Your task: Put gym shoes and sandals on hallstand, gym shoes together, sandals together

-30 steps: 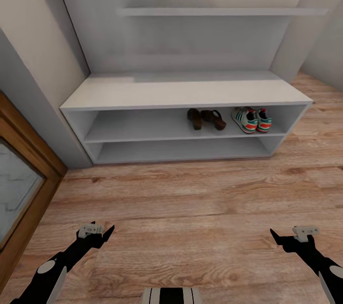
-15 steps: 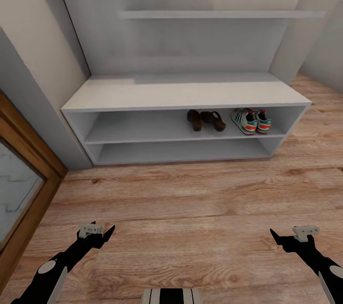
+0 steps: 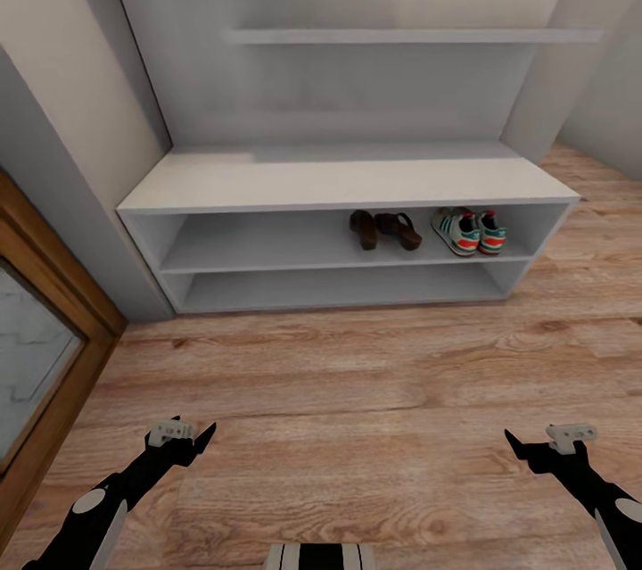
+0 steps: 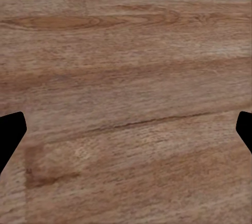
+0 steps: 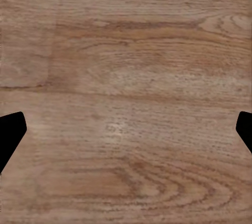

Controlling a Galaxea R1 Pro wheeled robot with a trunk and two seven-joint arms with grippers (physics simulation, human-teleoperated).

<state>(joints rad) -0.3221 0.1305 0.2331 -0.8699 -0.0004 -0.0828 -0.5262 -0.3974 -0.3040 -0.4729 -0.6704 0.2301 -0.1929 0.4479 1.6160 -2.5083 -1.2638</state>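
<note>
The grey-white hallstand (image 3: 339, 182) stands against the wall ahead of me. On its upper open shelf the two dark brown sandals (image 3: 385, 228) lie side by side. Right of them on the same shelf sit the two gym shoes (image 3: 470, 231), white with green stripes and red-orange heels, touching each other. My left gripper (image 3: 190, 442) hovers low over the corridor floor (image 3: 357, 392) at the near left, open and empty. At the near right my right gripper (image 3: 533, 448) is also open and empty. Both wrist views look down on bare planks (image 4: 126, 103) (image 5: 126, 98) between wide-apart fingertips.
A wood-framed door with a glass panel (image 3: 36, 338) stands at the left. A floating shelf (image 3: 410, 36) hangs on the hallstand's back panel. The lower shelf (image 3: 339, 286) holds nothing. A grey wall corner (image 3: 53, 169) juts out left of the hallstand.
The whole picture has shifted slightly: the hallstand looks a little smaller and lower, so the camera has drawn back. Shoes and grippers keep their places.
</note>
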